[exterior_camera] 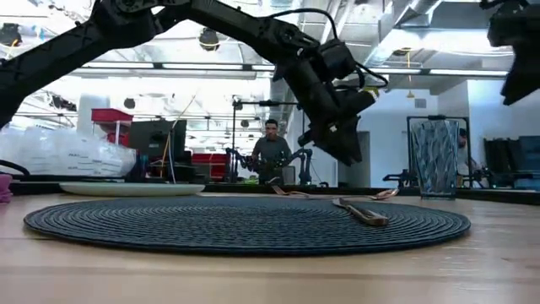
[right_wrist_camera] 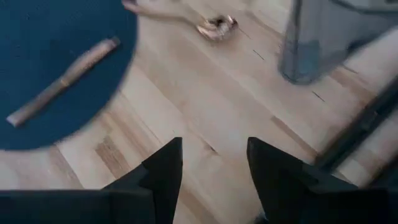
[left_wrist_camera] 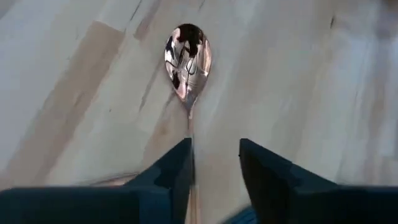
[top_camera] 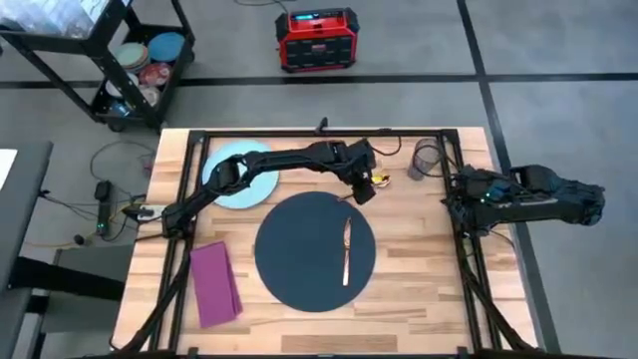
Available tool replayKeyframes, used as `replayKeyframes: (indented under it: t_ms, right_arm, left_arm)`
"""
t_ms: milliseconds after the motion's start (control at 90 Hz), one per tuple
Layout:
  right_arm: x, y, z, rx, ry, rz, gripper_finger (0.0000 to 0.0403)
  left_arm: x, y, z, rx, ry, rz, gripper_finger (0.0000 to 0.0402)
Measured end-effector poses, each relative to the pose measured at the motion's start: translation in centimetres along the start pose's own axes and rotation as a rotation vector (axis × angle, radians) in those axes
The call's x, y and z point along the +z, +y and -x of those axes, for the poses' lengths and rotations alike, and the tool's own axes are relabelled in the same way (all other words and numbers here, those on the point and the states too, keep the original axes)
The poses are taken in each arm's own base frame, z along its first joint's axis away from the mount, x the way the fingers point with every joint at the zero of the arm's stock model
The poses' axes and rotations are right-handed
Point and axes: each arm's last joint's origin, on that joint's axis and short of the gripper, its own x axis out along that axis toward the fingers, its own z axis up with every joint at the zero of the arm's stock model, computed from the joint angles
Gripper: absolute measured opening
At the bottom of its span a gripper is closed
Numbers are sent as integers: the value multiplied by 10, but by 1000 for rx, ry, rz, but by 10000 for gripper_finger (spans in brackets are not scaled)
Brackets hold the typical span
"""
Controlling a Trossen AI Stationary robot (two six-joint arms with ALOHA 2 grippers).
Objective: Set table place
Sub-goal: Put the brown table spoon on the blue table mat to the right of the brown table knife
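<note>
Left end effector [top_camera: 366, 186] is hovering just past the far edge of the dark mat [top_camera: 299, 261], fingers [left_wrist_camera: 171, 177] parted a little with the spoon [left_wrist_camera: 188, 59] handle running between them. I think it isn't gripped yet, but the wrist view is too tight to be sure. Biggest risk: the handle sits hard against one finger, so closing off-centre could flick the spoon or skid it across the worktop [top_camera: 419, 289] toward the tumbler [top_camera: 427, 160], which stands just to the right. A knife [top_camera: 346, 251] already lies on the right part of the mat, so a low swing could knock it. The blue plate [top_camera: 231, 184] sits far left under the arm, napkin [top_camera: 213, 284] near left. Right end effector [top_camera: 451, 194] waits open and empty at the right edge near the tumbler
</note>
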Motion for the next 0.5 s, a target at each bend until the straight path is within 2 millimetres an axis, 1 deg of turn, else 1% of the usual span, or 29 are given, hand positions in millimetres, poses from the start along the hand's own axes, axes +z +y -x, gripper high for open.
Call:
replayKeyframes:
  t_ms: [56, 100, 178, 222, 267, 311, 378, 444, 500]
  right_arm:
    - [4, 4, -2, 15, -23, -36, 166]
    - [8, 7, -3, 29, -40, -65, 166]
    - [13, 13, -7, 33, -44, -101, 166]
    - [15, 15, -9, 34, -50, -112, 166]
    - [17, 17, -12, 14, -49, -123, 166]
    - [19, 19, -15, -13, -47, -134, 166]
    - [21, 21, -18, -44, -40, -144, 166]
    - [23, 24, -22, -61, -29, -147, 166]
    - [25, 27, -25, -66, -24, -153, 166]
  left_arm:
    - [-2, -1, -6, 22, 8, -46, 133]
    - [-7, 0, -11, 30, 48, -73, 134]
    - [-13, 1, -23, 29, 73, -110, 134]
    - [-17, 1, -25, 26, 105, -125, 134]
    - [-19, 2, -32, 24, 111, -151, 134]
    - [-18, 2, -35, 24, 99, -172, 134]
    - [-24, 4, -39, 27, 146, -196, 134]
    - [-24, 4, -47, 37, 117, -209, 134]
    - [-25, 6, -48, 39, 127, -206, 134]
